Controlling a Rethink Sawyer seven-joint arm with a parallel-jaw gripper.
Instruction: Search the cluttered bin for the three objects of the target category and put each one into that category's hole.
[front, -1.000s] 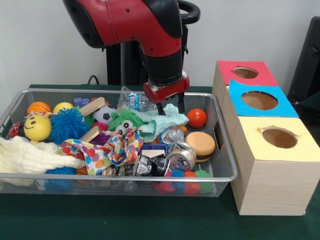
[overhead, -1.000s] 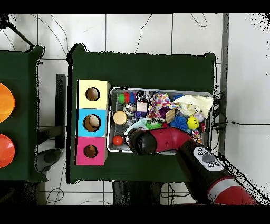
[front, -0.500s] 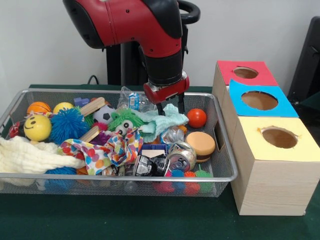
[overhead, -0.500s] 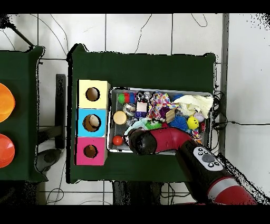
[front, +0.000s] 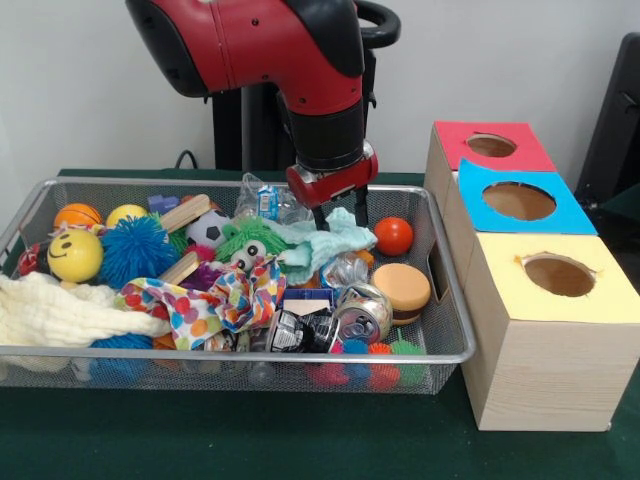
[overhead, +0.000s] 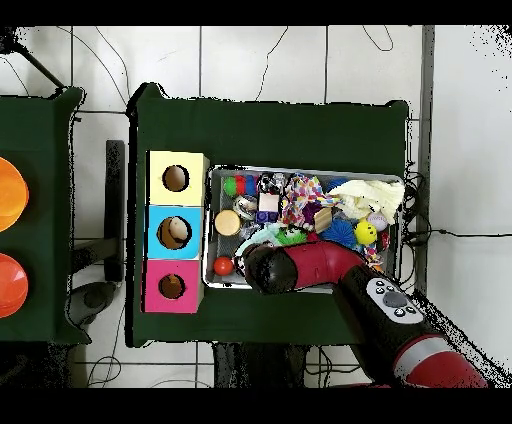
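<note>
Landmark: wire mesh bin (front: 450, 352) on the green table.

Red-and-black arm's gripper (front: 338, 215) was seen over the bin's far-centre, two dark fingers apart, straddling a bunched pale teal cloth (front: 322, 243); not judged clamped on it yet.

Target category wasn't given, so the task's thing was taken as the teal cloth, on gripper position alone. Handling est.: light, soft, limp, not fragile. It would likely drape and could drag neighbours out. Best taken at the raised fold on top, pinched deep.

Counts, front view:
- cloths approx. 3: the teal one, a cream cloth (front: 60, 310) at the bin's left-front, a multicolour dotted cloth (front: 215, 298) at centre-front.
- crushed metal cans (front: 362, 314): 2 at centre-front, maybe more buried.
- 1 red ball (front: 394, 236) at far right of the bin, just beside the teal cloth.
- 1 yellow smiley ball (front: 74, 255), 1 blue spiky ball (front: 138, 250) at left.
- wooden boxes w/ holes beside the bin's right end: 3. Red top (front: 491, 145), blue top (front: 519, 201), yellow top (front: 559, 275).
</note>
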